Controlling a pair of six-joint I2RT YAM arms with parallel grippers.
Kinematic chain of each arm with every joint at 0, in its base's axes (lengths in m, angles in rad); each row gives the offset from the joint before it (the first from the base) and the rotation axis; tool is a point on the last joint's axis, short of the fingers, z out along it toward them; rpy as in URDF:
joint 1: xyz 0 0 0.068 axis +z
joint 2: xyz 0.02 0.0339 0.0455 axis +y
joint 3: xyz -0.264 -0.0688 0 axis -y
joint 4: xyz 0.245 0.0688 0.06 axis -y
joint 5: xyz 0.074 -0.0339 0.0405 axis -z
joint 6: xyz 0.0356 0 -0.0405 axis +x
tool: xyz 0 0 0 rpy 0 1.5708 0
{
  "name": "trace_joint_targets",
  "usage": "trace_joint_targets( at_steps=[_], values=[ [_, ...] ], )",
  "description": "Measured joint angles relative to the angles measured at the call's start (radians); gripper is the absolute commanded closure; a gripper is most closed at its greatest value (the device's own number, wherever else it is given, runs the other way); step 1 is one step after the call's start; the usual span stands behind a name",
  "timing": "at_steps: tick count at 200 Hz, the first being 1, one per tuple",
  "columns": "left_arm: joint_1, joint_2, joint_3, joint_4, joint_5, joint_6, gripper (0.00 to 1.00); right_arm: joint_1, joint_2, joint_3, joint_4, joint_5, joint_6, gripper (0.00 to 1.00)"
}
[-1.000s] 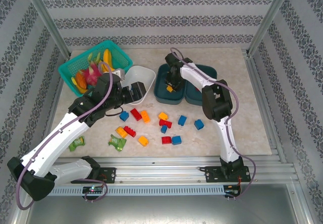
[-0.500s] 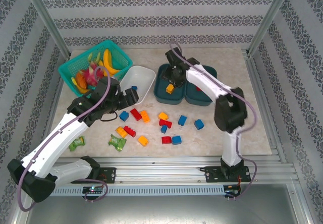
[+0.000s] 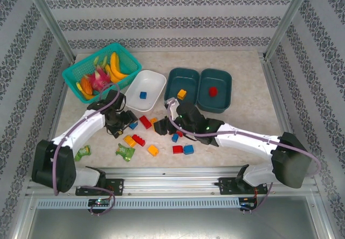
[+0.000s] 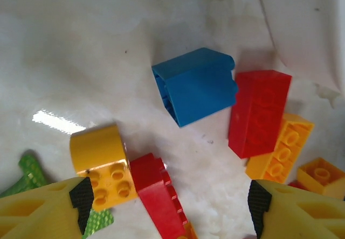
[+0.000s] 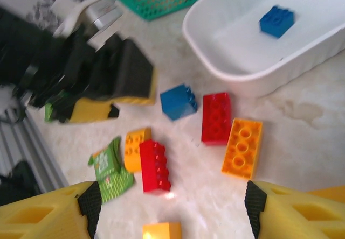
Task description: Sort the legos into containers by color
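Note:
Loose legos lie mid-table: a blue one (image 4: 195, 85), a long red one (image 4: 259, 112) and an orange one (image 4: 280, 145) beside it, a yellow curved one (image 4: 102, 161) and a red one (image 4: 159, 196). My left gripper (image 4: 170, 200) hovers open over them, holding nothing; from above it (image 3: 125, 121) sits beside the blue brick (image 3: 133, 125). My right gripper (image 5: 171, 204) is open too, above a red brick (image 5: 154, 166). The white tub (image 3: 153, 80) holds a blue brick (image 3: 143, 95). One teal tub (image 3: 173, 83) holds an orange brick (image 3: 181, 93), the other (image 3: 222, 80) a red one (image 3: 213, 91).
A teal lattice basket (image 3: 75, 72) of toy fruit stands at the back left. Green packets (image 3: 125, 152) (image 3: 82, 153) lie near the front. More bricks (image 3: 188, 149) lie near the right arm. The two grippers are close together over the pile.
The right arm swung from the teal tub down to the loose bricks, leaving an orange brick there, and opened. The left arm came back from the white tub, where a blue brick now lies.

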Motion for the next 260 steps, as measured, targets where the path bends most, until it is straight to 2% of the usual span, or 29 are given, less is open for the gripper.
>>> trace_joint_targets(
  at_steps=[89,153,230,260],
  values=[
    [0.0,0.195,0.008,0.149,-0.012,-0.035,0.23,0.001,-0.113,-0.1,0.08,-0.021,-0.032,0.22],
    [0.0,0.23,0.021,0.186,-0.04,-0.038,0.36,0.001,-0.124,-0.108,0.079,-0.021,-0.031,0.22],
    [0.0,0.259,0.02,0.204,-0.059,-0.031,0.58,0.001,-0.092,-0.107,0.079,-0.032,-0.027,0.22],
    [0.0,0.225,0.02,0.173,-0.106,-0.002,0.59,0.001,-0.084,-0.099,0.076,-0.031,-0.019,0.23]
  ],
)
